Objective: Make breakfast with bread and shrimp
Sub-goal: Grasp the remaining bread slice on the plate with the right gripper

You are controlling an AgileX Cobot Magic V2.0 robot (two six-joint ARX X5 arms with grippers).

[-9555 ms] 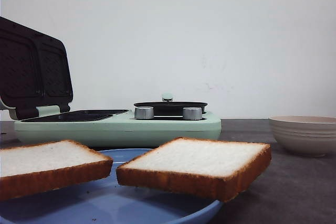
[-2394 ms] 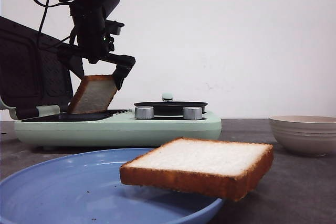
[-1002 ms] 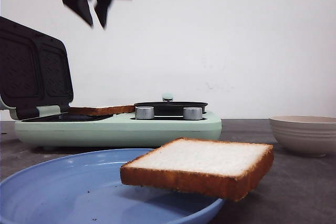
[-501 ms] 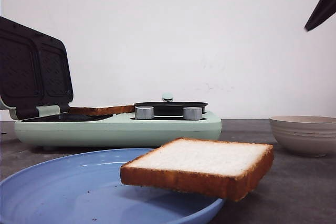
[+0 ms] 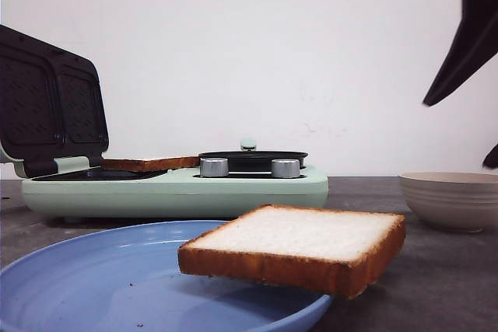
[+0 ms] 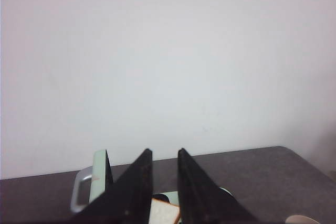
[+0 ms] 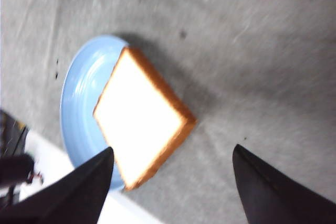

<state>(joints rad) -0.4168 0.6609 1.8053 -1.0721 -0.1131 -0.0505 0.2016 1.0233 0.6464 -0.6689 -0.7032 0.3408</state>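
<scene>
A: Which slice is next, and which arm is closer to it?

B: The bread slice [image 5: 299, 245] on the blue plate [image 5: 117, 285], overhanging the rim toward the bowl [image 5: 451, 198]. The right end effector [image 7: 173, 182] is nearer. In its wrist view the slice [image 7: 142, 116] shows ahead of the wide-apart fingers [image 7: 79, 192], toward 11 o'clock of the gap. The fingers hold nothing.

A: How does the slice lie?

B: Flat and roughly square, so no real long axis; one corner points toward the fingers. In the front view the right end effector [image 5: 467, 44] hangs at 2 o'clock from the slice, well apart.

A: And the left one?

B: The left end effector [image 6: 164, 182] is raised, fingers slightly apart and empty. The other slice [image 5: 148, 163] lies on the sandwich maker [image 5: 175, 188] at the back of the bench [image 5: 436, 285].
</scene>
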